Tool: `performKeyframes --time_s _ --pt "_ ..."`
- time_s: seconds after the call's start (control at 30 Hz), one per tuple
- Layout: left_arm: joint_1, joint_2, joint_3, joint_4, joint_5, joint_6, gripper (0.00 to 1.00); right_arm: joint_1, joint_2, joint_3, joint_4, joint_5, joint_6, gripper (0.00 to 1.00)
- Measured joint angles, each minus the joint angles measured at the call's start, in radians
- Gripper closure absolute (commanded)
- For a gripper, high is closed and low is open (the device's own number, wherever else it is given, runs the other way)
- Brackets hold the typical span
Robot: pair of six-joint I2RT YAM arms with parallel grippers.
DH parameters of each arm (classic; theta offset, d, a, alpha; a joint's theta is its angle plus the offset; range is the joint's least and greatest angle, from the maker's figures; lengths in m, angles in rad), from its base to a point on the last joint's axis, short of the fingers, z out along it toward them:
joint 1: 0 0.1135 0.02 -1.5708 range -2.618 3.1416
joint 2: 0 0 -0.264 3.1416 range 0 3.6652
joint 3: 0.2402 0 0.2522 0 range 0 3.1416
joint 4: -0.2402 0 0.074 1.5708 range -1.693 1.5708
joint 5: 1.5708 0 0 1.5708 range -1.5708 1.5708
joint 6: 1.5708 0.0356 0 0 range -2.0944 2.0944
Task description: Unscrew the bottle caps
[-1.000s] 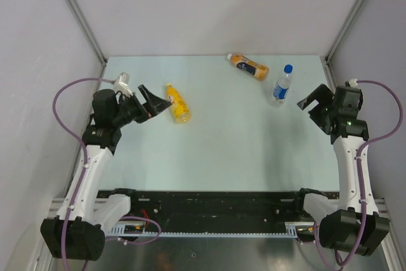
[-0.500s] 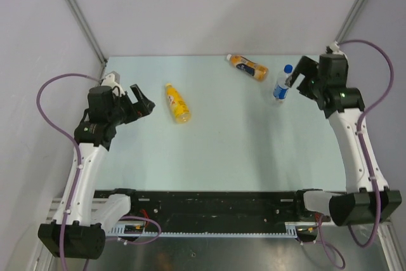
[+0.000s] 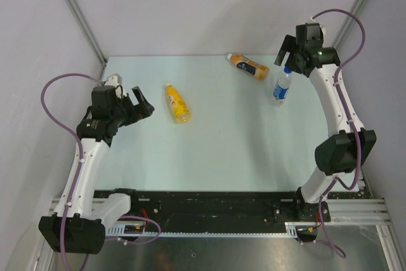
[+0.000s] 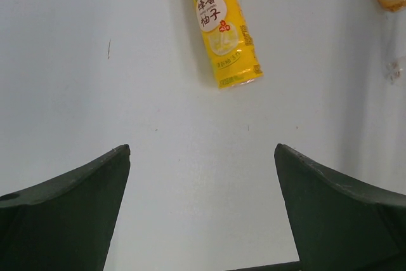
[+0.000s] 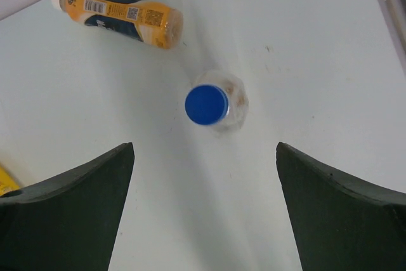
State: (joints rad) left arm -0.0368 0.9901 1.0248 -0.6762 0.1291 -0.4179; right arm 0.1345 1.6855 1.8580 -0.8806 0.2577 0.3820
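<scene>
The right gripper [image 5: 204, 149], jaws wide apart, is hovering straight above the upright clear bottle [image 3: 281, 88] and its blue cap [image 5: 206, 104]; the left gripper [image 3: 143, 101], also spread, is sitting well away from that bottle.

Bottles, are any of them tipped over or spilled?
Two lie on their sides: the yellow bottle and the orange bottle. Only the clear bottle with the blue cap stands upright. No spill shows.
</scene>
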Motion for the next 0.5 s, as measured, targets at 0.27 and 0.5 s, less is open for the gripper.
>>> performKeyframes --time_s 0.27,0.5 --pt "0.001 0.056 0.000 0.002 0.055 0.001 0.01 -0.001 0.144 0.118 -0.040 0.005 -0.038 0.19" --pt "0.001 0.084 -0.022 0.009 0.140 0.023 0.01 -0.003 0.211 0.119 -0.058 -0.002 -0.061 0.54"
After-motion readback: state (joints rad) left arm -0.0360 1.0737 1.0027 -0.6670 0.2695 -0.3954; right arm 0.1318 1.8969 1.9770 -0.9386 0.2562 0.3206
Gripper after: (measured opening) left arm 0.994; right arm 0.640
